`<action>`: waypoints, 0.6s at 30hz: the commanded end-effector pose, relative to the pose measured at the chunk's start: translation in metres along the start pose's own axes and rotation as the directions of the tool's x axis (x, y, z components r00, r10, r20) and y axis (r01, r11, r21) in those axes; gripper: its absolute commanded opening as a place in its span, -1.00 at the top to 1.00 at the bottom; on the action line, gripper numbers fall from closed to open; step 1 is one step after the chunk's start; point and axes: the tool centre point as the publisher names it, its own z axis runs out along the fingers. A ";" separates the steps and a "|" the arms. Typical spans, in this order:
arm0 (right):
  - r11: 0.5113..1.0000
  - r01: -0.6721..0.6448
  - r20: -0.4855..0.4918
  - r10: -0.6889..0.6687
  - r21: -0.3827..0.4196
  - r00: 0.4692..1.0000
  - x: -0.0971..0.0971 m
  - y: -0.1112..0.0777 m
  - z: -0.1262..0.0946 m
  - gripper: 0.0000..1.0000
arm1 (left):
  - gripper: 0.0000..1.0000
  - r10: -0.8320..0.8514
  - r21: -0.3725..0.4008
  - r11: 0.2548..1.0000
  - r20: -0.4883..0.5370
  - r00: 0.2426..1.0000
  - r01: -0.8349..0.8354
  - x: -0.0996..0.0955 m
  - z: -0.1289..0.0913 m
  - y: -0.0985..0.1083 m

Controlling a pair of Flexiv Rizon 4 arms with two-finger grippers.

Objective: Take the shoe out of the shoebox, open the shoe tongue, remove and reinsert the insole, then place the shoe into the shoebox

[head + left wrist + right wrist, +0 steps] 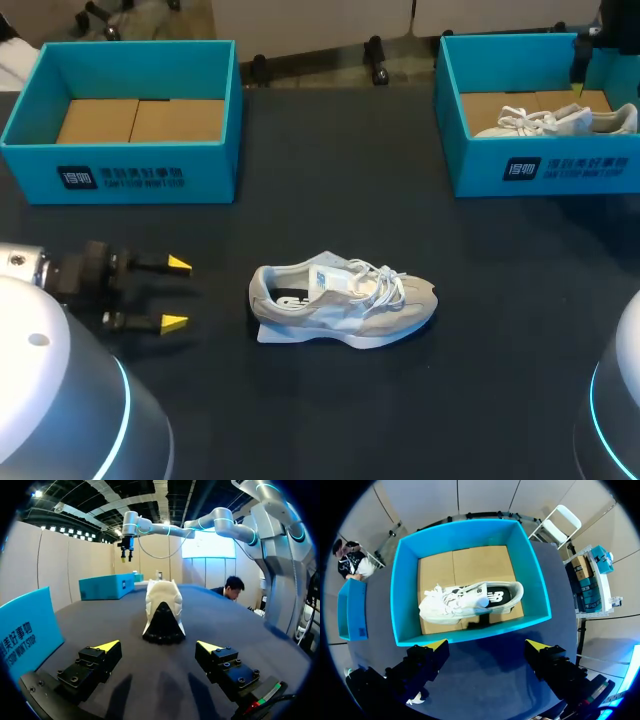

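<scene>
Shoe (340, 305), grey, white-laced, rests on dark table (480, 400).

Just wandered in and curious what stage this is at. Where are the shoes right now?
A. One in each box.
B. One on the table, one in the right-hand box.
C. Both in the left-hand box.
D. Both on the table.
B: one shoe lies on the table, a second shoe sits in the right-hand box, and the left-hand box holds none.
</scene>
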 end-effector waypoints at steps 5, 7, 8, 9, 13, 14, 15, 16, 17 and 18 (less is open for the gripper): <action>1.000 -0.001 0.000 0.001 -0.002 1.000 0.000 -0.001 0.000 -1.00 | -1.00 -0.012 -0.008 1.000 0.004 1.000 0.012 -0.001 0.033 0.002; 1.000 -0.001 0.000 0.001 -0.002 1.000 0.000 -0.001 0.000 -1.00 | -1.00 -0.013 -0.006 1.000 0.006 1.000 0.013 -0.001 0.040 0.003; 1.000 -0.001 0.000 0.001 -0.002 1.000 0.000 -0.001 0.000 -1.00 | -1.00 -0.013 -0.008 1.000 0.006 1.000 0.013 -0.002 0.044 0.003; 1.000 -0.001 0.000 0.001 -0.002 1.000 0.000 -0.001 0.000 -1.00 | -1.00 -0.013 -0.007 1.000 0.006 1.000 0.014 -0.001 0.047 0.003; 1.000 -0.001 0.000 0.001 -0.002 1.000 0.000 -0.001 0.000 -1.00 | -1.00 -0.007 -0.009 1.000 -0.004 1.000 0.007 0.002 0.058 0.001; 1.000 -0.001 0.000 0.001 -0.002 1.000 0.000 -0.001 0.000 -1.00 | -1.00 -0.009 -0.006 1.000 -0.008 1.000 0.009 0.003 0.061 0.000; 1.000 -0.001 0.000 0.001 -0.002 1.000 0.000 -0.001 0.000 -1.00 | -1.00 -0.013 -0.006 1.000 -0.009 1.000 0.013 0.003 0.064 0.000; 1.000 -0.001 0.000 0.001 -0.002 1.000 0.000 -0.001 0.000 -1.00 | -1.00 -0.012 -0.006 1.000 -0.007 1.000 0.012 0.003 0.066 0.000; 1.000 -0.001 0.000 0.001 -0.002 1.000 0.000 -0.001 0.000 -1.00 | -1.00 -0.011 -0.005 1.000 -0.006 1.000 0.011 0.003 0.068 -0.001; 1.000 -0.001 0.000 0.001 -0.002 1.000 0.000 -0.001 0.000 -1.00 | -1.00 -0.011 -0.004 1.000 -0.005 1.000 0.011 0.004 0.071 -0.001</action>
